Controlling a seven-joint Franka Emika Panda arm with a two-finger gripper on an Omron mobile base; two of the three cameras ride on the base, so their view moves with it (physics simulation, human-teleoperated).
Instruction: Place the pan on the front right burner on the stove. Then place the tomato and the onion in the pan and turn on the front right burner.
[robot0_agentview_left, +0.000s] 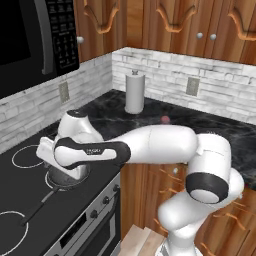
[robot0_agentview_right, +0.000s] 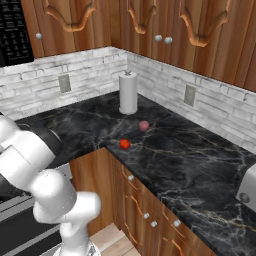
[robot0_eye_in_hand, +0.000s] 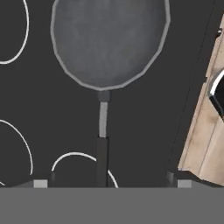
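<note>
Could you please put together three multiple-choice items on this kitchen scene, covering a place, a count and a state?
1. Where do the tomato and onion lie?
A. in the pan
B. on the dark counter
C. on the floor

2. How many things lie inside the pan?
A. none
B. one
C. two

3. How do the fingers stand?
A. shut on the handle
B. shut on nothing
C. open, either side of the handle

Answers:
1 B, both rest on the counter before the paper towel roll.
2 A, its grey bottom is bare.
3 C, the handle runs between spread tips.
</note>
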